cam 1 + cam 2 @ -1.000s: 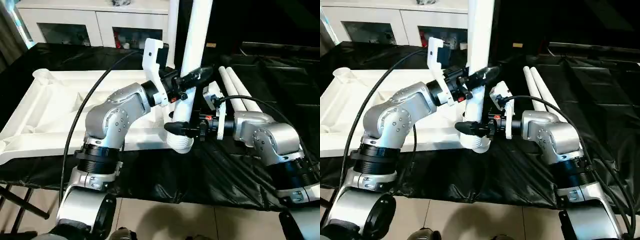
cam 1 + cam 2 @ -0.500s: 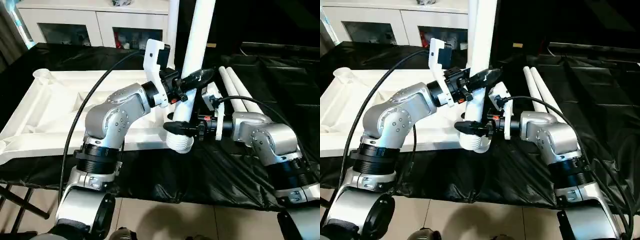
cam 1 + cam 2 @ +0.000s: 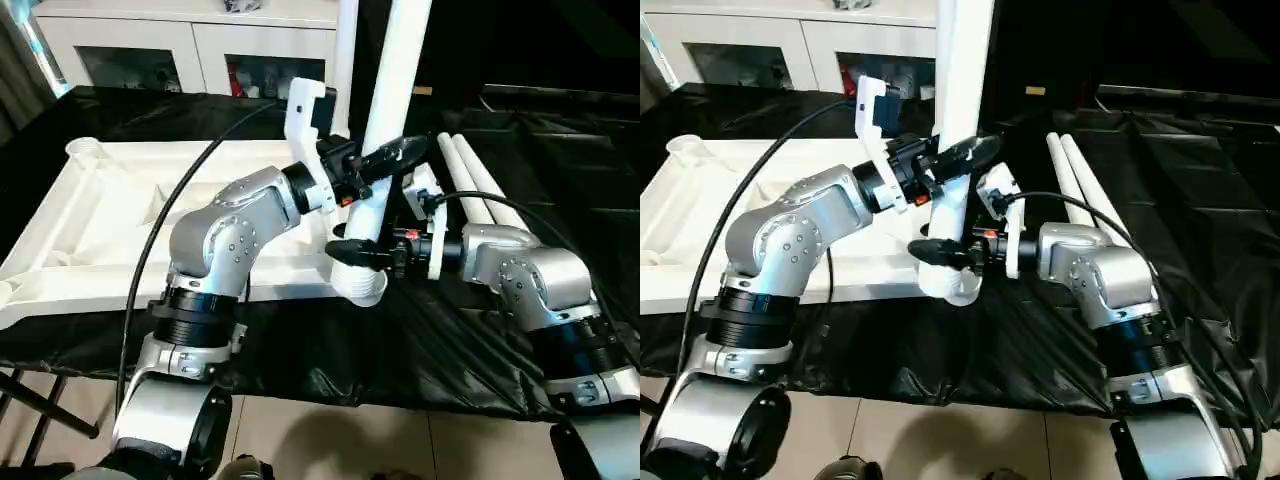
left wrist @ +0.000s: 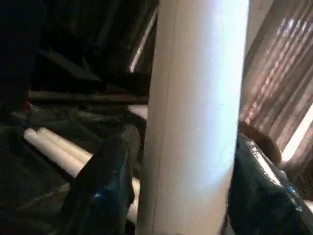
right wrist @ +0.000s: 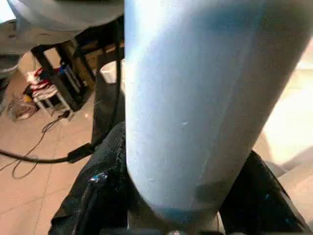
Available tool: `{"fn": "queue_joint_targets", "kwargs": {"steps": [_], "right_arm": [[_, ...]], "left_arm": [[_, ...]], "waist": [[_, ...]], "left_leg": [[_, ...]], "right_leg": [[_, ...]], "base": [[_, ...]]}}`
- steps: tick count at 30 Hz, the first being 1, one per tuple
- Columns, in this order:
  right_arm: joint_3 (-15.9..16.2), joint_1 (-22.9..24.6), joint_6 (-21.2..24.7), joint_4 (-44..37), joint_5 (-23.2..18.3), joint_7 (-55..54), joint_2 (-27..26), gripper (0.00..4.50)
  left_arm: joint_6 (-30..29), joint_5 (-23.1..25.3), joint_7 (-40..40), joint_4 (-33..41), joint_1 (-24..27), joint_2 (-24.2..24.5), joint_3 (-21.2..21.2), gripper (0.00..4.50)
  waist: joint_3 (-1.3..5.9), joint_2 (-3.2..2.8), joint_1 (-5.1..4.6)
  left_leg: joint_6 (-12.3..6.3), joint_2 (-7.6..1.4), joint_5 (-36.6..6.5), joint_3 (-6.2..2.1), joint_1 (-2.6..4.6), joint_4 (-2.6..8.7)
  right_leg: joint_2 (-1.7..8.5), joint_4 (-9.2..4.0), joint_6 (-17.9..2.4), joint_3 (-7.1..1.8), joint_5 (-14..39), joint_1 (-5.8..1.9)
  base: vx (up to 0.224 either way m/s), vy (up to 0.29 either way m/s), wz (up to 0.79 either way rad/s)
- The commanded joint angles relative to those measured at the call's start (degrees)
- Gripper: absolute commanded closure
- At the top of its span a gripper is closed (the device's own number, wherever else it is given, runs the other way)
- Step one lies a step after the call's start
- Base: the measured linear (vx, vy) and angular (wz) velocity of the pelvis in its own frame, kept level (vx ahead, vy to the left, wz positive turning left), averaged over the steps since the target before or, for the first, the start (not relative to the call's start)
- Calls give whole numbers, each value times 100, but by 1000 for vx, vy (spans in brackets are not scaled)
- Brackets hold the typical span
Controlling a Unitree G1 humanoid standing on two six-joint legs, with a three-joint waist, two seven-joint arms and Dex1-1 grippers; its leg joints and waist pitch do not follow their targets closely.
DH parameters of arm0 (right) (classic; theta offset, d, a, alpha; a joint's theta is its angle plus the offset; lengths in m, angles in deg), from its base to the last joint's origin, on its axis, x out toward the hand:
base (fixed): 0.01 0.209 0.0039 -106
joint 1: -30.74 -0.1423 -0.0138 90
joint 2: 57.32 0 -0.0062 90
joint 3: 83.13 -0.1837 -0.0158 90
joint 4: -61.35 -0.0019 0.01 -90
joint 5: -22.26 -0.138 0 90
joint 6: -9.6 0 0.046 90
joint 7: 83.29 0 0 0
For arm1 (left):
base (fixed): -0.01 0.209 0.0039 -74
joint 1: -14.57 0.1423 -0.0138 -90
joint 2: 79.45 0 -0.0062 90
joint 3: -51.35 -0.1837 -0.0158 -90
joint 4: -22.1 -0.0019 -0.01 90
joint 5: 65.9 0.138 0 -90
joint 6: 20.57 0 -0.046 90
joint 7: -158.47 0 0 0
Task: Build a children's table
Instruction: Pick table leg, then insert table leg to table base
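Note:
The white tabletop [image 3: 110,200] lies underside up on black cloth. One white leg [image 3: 395,80] stands upright with its ribbed foot at the near right corner socket [image 3: 358,285]. My left gripper [image 3: 385,157] straddles this leg partway up; in the left wrist view its fingers [image 4: 107,186] flank the leg [image 4: 195,117] with a thin gap on one side. My right gripper [image 3: 355,255] is shut on the leg just above the socket, its fingers [image 5: 98,196] pressed against the tube [image 5: 195,98]. Another leg [image 3: 346,40] stands upright at the far edge.
Two more white legs [image 3: 480,185] lie side by side on the black cloth [image 3: 400,350] to the right. A white cabinet with glass doors [image 3: 190,45] stands behind the table. Tiled floor lies past the near table edge.
The right gripper's fingers have closed in on the lower leg. The left gripper's fingers have eased apart a little. The arms and leg stay in nearly the same place.

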State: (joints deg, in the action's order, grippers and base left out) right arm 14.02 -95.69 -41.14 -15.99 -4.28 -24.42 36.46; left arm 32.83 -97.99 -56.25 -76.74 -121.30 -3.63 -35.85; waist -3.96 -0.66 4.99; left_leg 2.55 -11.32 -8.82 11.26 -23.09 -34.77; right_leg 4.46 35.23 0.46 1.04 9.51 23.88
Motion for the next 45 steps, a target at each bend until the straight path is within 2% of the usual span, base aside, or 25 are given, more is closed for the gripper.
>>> {"fn": "queue_joint_targets", "kwargs": {"steps": [1, 4, 5, 6, 7, 8, 10, 12, 13, 14, 15, 18, 19, 20, 22, 23, 25, 27, 28, 32, 33, 34, 37, 39, 45], "right_arm": [[-140, -9, -129, 1, -42, -93, -47, 259], [-225, 26, -229, 25, -20, -275, -145, 259], [-399, 21, -509, 217, 107, -732, -331, 259], [-494, -10, -651, 362, 173, -987, -417, 259], [-494, -10, -651, 362, 173, -987, -417, 259], [-684, -69, -911, 633, 295, -1474, -540, 259], [-780, -83, -1021, 754, 355, -1712, -579, 259], [-858, -33, -1142, 809, 434, -1917, -602, 259], [-867, -16, -1146, 801, 438, -1928, -601, 259], [-887, 77, -1168, 756, 492, -1997, -585, 259], [-875, 128, -1175, 728, 529, -2035, -568, 259], [-850, 267, -1234, 632, 602, -2111, -551, 259], [-850, 267, -1234, 632, 602, -2111, -551, 259], [-875, 329, -1251, 599, 588, -2166, -579, 259], [-867, 368, -1261, 579, 601, -2200, -583, 259], [-845, 421, -1252, 535, 626, -2220, -579, 259], [-824, 468, -1240, 489, 648, -2231, -576, 259], [-792, 572, -1199, 351, 654, -2224, -573, 259], [-777, 603, -1170, 302, 635, -2186, -565, 259], [-753, 652, -1112, 233, 630, -2198, -562, 259], [-747, 655, -1116, 237, 651, -2220, -564, 259], [-740, 657, -1121, 241, 673, -2244, -566, 259], [-682, 708, -1194, 211, 780, -2289, -564, 259], [-660, 735, -1231, 186, 800, -2274, -557, 259], [-647, 782, -1235, 136, 807, -2288, -549, 259]], "left_arm": [[423, -23, 97, -70, -193, -72, 153, 150], [930, 34, 584, -219, -326, -271, 469, 151], [1233, 23, 697, -508, -479, -231, 723, 151], [1293, -72, 412, -623, -502, -119, 783, 151], [1293, -72, 412, -623, -502, -119, 783, 151], [1584, 137, -161, -870, -454, 260, 624, 151], [1877, 495, -553, -1029, -358, 558, 358, 151], [2104, 1014, -1092, -1330, -210, 1019, -181, 151], [2136, 1080, -1214, -1378, -176, 1094, -272, 151], [2392, 1450, -1780, -1643, -21, 1452, -741, 151], [2616, 1649, -2053, -1816, 48, 1605, -977, 151], [2878, 1940, -2719, -2181, 200, 1884, -1444, 151], [2878, 1940, -2719, -2181, 200, 1884, -1444, 151], [2983, 1988, -3179, -2425, 253, 1968, -1588, 151], [3152, 2125, -3344, -2614, 266, 2022, -1708, 151], [3285, 2264, -3515, -2841, 268, 2064, -1816, 151], [3391, 2381, -3622, -3017, 265, 2093, -1896, 151], [3645, 2569, -3774, -3399, 211, 2130, -2038, 151], [3716, 2635, -3757, -3538, 177, 2128, -2073, 180], [3971, 2793, -3690, -3971, 53, 2095, -2134, 208], [4020, 2828, -3700, -4069, 24, 2088, -2147, 208], [4072, 2864, -3710, -4173, -8, 2080, -2160, 232], [4271, 3029, -3812, -4615, -150, 2046, -2189, 241], [4265, 3063, -3907, -4713, -185, 2046, -2205, 274], [4357, 3183, -3948, -4943, -250, 2075, -2225, 314]], "waist": [[519, 62, -11], [525, 73, -13], [523, 71, -15], [517, 61, -25], [515, 74, -29], [526, 78, -40], [525, 48, -58], [532, 6, -79], [533, 10, -93], [537, -22, -92], [547, -40, -87], [556, -55, -45], [550, -50, -41], [549, -69, -37], [534, -52, -35], [507, -69, -48], [513, -63, -55], [519, -86, -53], [525, -94, -55], [538, -87, -53], [536, -98, -52], [531, -95, -57], [528, -113, -50], [534, -114, -48], [526, -116, -45]], "left_leg": [[-140, -91, -956, -60, 163, 322], [-138, -97, -952, -66, 160, 322], [-159, -93, -920, -62, 150, 320], [-137, -69, -968, -50, 155, 314], [-112, -55, -985, -54, 153, 320], [-64, -62, -973, -65, 152, 329], [-11, -56, -985, -74, 165, 345], [34, -71, -967, -76, 188, 355], [36, -68, -947, -66, 187, 360], [38, -67, -885, -66, 187, 360], [10, -78, -880, -63, 202, 363], [40, -83, -857, -49, 208, 361], [39, -85, -876, -45, 203, 367], [90, -89, -989, -43, 213, 368], [149, -90, -1154, -44, 211, 387], [197, -84, -1351, -42, 222, 400], [225, -86, -1411, -48, 222, 405], [240, -88, -1426, -57, 229, 408], [245, -92, -1430, -59, 231, 408], [210, -104, -1384, -60, 231, 403], [203, -100, -1381, -61, 227, 401], [188, -88, -1409, -50, 231, 395], [230, -94, -1458, -59, 239, 402], [228, -102, -1462, -64, 237, 406], [205, -107, -1509, -62, 236, 404]], "right_leg": [[214, -377, -1273, -84, 917, -317], [217, -376, -1264, -84, 845, -328], [216, -372, -1268, -86, 793, -326], [218, -395, -1235, -86, 931, -293], [224, -407, -1194, -80, 1054, -295], [216, -391, -1168, -70, 1104, -323], [212, -413, -1051, -73, 1284, -288], [200, -389, -962, -82, 1158, -273], [184, -372, -975, -83, 1071, -273], [194, -355, -1044, -83, 853, -285], [188, -343, -1073, -82, 765, -272], [204, -319, -1222, -89, 480, -285], [205, -321, -1235, -91, 470, -286], [213, -308, -1285, -93, 507, -283], [222, -327, -1301, -94, 736, -287], [220, -371, -1239, -102, 999, -267], [231, -377, -1194, -109, 1093, -277], [234, -379, -1180, -112, 1116, -268], [235, -372, -1186, -112, 1076, -269], [241, -342, -1314, -110, 799, -273], [242, -343, -1334, -108, 792, -272], [228, -361, -1333, -109, 819, -262], [241, -358, -1349, -109, 854, -270], [246, -344, -1382, -109, 766, -282], [255, -354, -1437, -111, 819, -278]], "base": [[0, 0, 0], [0, 0, 0], [0, 0, 0], [0, 0, 0], [0, 0, 0], [0, 0, 0], [0, 0, 0], [0, 0, 0], [0, 0, 0], [0, 0, 0], [0, 0, 0], [0, 0, 0], [0, 0, 0], [0, 0, 0], [0, 0, 0], [0, 0, 0], [0, 0, 0], [0, 0, 0], [0, 0, 0], [0, 0, 0], [0, 0, 0], [0, 0, 0], [0, 0, 0], [0, 0, 0], [0, 0, 0]]}}
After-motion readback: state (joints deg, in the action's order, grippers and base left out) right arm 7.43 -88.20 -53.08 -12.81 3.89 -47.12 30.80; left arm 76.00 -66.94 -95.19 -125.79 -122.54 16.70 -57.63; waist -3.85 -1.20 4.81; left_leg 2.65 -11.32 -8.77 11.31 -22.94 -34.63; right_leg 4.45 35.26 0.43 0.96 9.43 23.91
